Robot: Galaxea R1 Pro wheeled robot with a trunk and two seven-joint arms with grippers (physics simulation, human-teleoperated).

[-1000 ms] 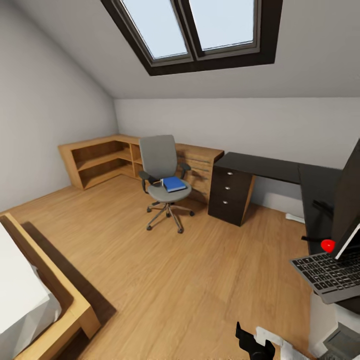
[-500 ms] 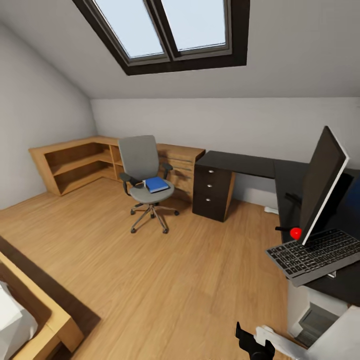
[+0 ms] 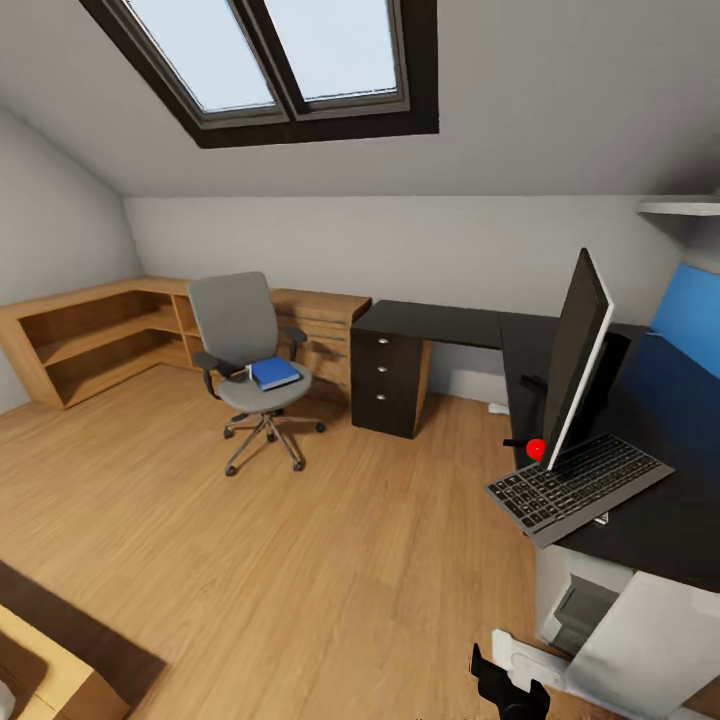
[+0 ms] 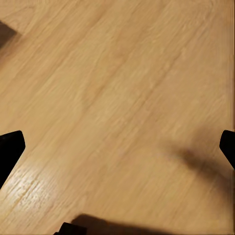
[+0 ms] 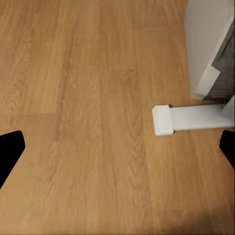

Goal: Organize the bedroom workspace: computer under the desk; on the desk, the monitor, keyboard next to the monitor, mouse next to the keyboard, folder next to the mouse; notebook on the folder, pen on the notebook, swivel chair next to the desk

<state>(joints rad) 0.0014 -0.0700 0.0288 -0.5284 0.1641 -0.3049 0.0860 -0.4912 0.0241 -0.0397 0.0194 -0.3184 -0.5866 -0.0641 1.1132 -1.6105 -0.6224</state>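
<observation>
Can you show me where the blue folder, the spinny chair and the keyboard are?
folder (image 3: 275, 373): head view, middle of its blue cover.
swivel chair (image 3: 231, 310): head view, grey backrest.
keyboard (image 3: 575, 487): head view, middle of the keys.

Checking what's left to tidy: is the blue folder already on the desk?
No, the folder lies on the seat of the swivel chair, apart from the desk.

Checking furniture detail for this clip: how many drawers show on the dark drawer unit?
3, stacked on the drawer unit under the desk end nearest the chair: top, middle and bottom, each with a small knob. None look hidden.
</observation>
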